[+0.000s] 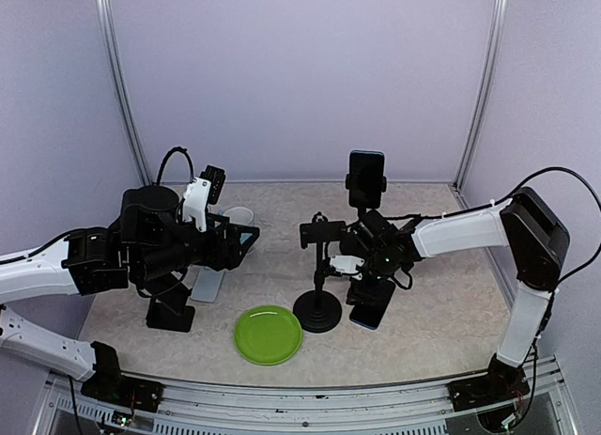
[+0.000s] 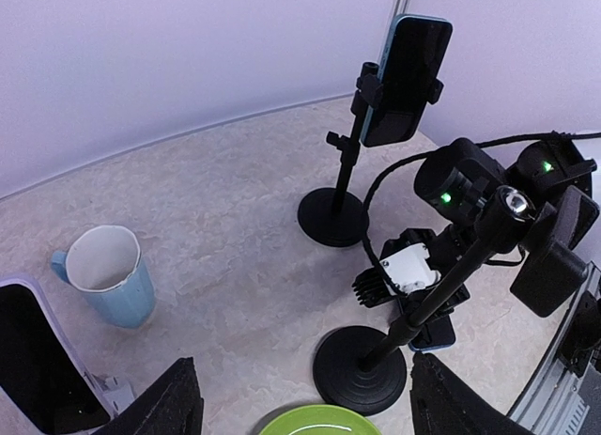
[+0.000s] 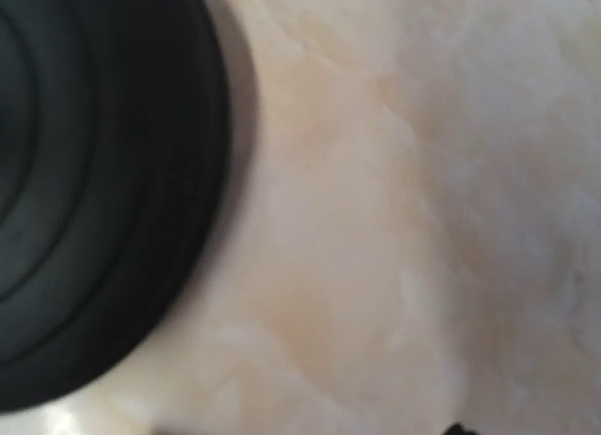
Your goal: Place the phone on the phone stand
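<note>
A blue phone (image 1: 374, 310) lies flat on the table just right of the near black phone stand (image 1: 318, 266), whose clamp (image 1: 319, 232) is empty. My right gripper (image 1: 361, 289) is low over the phone's far end and touches or nearly touches it. It also shows in the left wrist view (image 2: 406, 277), above the phone (image 2: 434, 334). In the right wrist view only blurred table and the stand's base (image 3: 84, 172) show. The fingertips (image 3: 455, 429) peek in far apart at the bottom edge, with nothing between them. My left gripper (image 2: 305, 407) is open and empty above the table's left.
A second stand (image 1: 366, 179) at the back holds a dark phone (image 2: 408, 73). A light blue mug (image 2: 105, 275) and a pale-cased phone (image 2: 38, 369) sit on the left. A green plate (image 1: 268, 334) lies near the front, beside the near stand's base (image 2: 362, 369).
</note>
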You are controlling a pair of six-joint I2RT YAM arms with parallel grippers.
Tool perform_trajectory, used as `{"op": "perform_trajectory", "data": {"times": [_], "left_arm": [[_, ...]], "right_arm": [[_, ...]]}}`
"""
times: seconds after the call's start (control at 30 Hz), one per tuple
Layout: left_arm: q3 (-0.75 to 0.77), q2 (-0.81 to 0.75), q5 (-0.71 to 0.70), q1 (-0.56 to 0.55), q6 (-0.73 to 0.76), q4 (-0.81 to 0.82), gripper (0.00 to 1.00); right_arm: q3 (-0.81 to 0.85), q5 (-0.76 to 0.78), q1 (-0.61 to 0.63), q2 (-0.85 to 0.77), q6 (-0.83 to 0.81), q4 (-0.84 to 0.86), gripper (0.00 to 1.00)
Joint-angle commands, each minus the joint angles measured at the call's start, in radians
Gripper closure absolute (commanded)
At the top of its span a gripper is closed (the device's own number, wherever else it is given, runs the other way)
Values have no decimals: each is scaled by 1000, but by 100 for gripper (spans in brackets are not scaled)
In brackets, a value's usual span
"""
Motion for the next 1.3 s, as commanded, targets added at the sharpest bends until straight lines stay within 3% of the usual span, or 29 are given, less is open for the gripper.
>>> {"op": "perform_trajectory", "data": {"times": [0.0, 0.13, 0.2, 0.27, 0.53, 0.67, 0.83, 1.0, 1.27], "left_arm": [[-3, -11, 10, -7, -11, 17, 26], [-1, -3, 25, -7, 2, 32, 26], [0, 4, 33, -6, 10, 35, 26], [-2, 9, 39, -6, 16, 39, 26], [-19, 35, 58, 0, 32, 69, 25], [-11, 60, 82, 7, 40, 80, 26], [-4, 83, 117, 8, 43, 99, 26], [-12, 76, 129, 8, 30, 105, 26], [-39, 14, 113, 7, 5, 84, 26]], "right_arm": [[25, 54, 10, 62, 35, -11, 32], [-5, 99, 16, 47, 27, -31, 23], [-34, 100, 16, 2, 29, -47, 7], [-69, 110, 16, -54, 23, -67, 0], [-257, 270, 9, -229, 5, -110, 0], [-265, 233, -59, -249, 42, -170, 0], [-212, 176, -155, -192, 76, -276, 0], [-183, 113, -169, -121, 109, -352, 1], [-181, 113, -174, -58, 116, -368, 12]]}}
